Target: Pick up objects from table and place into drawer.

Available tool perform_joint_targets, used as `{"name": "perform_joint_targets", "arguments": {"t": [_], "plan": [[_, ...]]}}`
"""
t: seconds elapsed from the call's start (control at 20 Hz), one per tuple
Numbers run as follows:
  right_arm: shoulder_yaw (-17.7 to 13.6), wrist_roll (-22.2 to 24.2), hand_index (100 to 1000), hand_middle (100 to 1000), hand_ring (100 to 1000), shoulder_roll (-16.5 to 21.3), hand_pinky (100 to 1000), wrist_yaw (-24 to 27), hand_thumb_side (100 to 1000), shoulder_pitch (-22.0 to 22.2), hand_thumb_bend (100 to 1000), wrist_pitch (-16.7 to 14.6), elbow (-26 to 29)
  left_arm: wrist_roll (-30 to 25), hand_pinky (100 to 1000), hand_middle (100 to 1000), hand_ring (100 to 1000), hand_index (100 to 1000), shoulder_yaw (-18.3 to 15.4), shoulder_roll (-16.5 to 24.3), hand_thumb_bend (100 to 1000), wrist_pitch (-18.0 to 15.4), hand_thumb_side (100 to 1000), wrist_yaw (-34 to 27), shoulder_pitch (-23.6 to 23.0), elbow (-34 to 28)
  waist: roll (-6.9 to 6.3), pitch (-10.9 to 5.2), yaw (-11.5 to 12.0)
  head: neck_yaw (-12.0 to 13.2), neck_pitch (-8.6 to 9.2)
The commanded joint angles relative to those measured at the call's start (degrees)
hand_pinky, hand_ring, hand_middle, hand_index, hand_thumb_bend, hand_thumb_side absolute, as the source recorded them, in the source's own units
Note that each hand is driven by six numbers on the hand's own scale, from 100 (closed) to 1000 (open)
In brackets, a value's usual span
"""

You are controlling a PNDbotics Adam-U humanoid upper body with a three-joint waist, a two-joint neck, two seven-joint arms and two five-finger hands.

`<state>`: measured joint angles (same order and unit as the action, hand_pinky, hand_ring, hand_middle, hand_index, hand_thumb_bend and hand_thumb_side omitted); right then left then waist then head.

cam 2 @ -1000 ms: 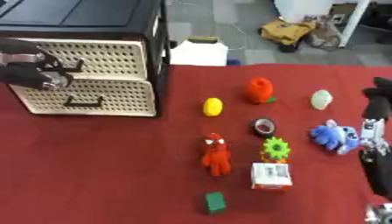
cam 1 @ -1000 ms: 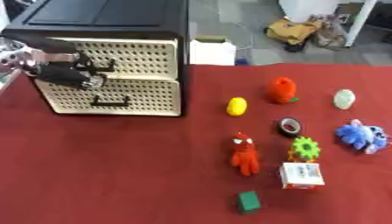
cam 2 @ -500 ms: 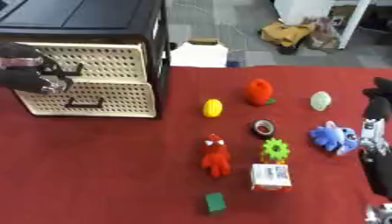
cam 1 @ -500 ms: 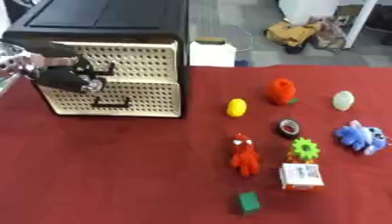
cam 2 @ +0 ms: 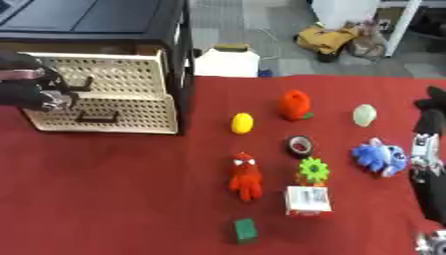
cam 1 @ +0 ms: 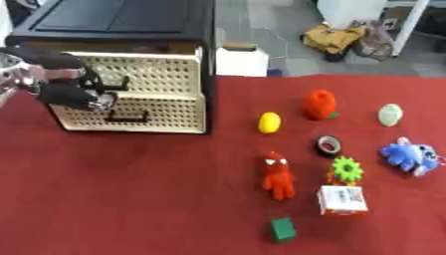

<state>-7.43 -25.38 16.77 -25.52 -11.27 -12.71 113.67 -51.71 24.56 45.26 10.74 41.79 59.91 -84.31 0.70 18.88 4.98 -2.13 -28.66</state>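
Left hand sits at the front of the drawer unit, fingers curled round the handle of the upper drawer. That drawer front stands a little proud of the black frame and tilts forward, so it looks partly drawn out; the lower drawer sits flush.

Right hand rests at the right edge of the right eye view, fingers pointing up and relaxed, holding nothing.

The toys lie on the red cloth, all well to the right of the drawers: yellow piece closest to the unit, orange fruit, pale egg shape, tape roll, green gear, red figure, blue plush, small box, green block.

Judgement: the blue plush, long axis roughly across the table, lies just beside the right hand, so that arm is nearer for the first pick.
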Motion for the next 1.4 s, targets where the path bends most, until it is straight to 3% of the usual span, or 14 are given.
{"name": "perform_joint_targets", "arguments": {"t": [0.05,1.4], "plan": [[-0.5,-0.2,808,617,710,0.7,712,0.4,869,-0.3,100,0.0,0.9,-0.3,100,100,100,792,0.3,2.5,138,1.4,1000,-0.5,0.1,-2.1,0.00,-1.31,0.1,0.2,-0.22],[-0.6,-0.4,808,619,712,0.8,713,0.7,868,-0.4,100,0.1,0.9,-0.3,100,100,100,787,0.3,9.4,131,7.1,1000,-3.0,-6.4,-15.5,-0.07,-1.84,0.8,0.4,-0.02]]}}
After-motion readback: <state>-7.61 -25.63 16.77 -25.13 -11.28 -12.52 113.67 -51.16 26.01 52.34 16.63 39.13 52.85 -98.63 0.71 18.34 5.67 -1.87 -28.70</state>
